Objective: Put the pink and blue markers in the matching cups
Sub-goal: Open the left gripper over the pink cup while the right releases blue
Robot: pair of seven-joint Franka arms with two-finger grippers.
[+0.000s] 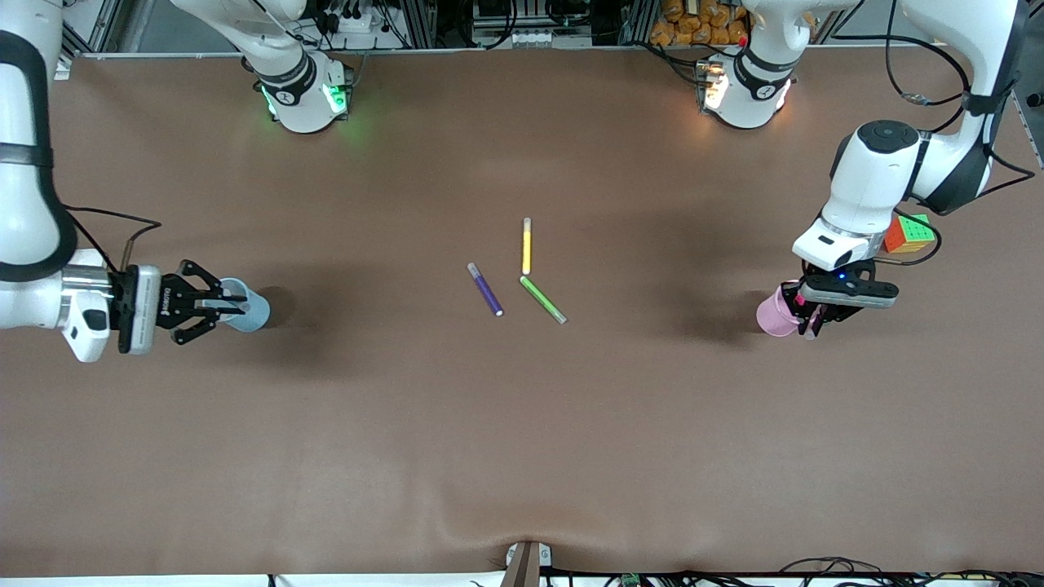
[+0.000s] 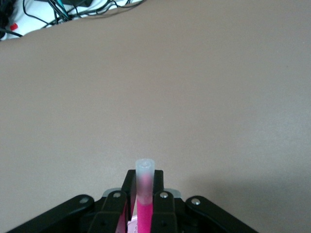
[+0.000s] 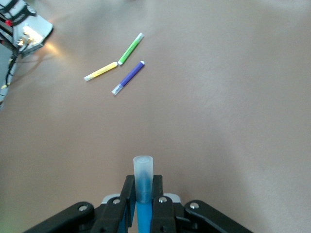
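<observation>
My left gripper (image 1: 805,318) is shut on the pink marker (image 2: 144,213), whose pale end sticks out past the fingertips. It hangs at the light pink cup (image 1: 771,315), which stands toward the left arm's end of the table. My right gripper (image 1: 227,306) is shut on the blue marker (image 3: 144,217), grey end outward. It is at the rim of the light blue cup (image 1: 253,309), toward the right arm's end. Both cups stand upright. How deep the markers reach into the cups is hidden by the fingers.
A purple marker (image 1: 485,289), a yellow marker (image 1: 527,246) and a green marker (image 1: 543,299) lie together mid-table; they also show in the right wrist view, with the purple marker (image 3: 128,77) in front. A colour cube (image 1: 909,233) sits beside the left arm.
</observation>
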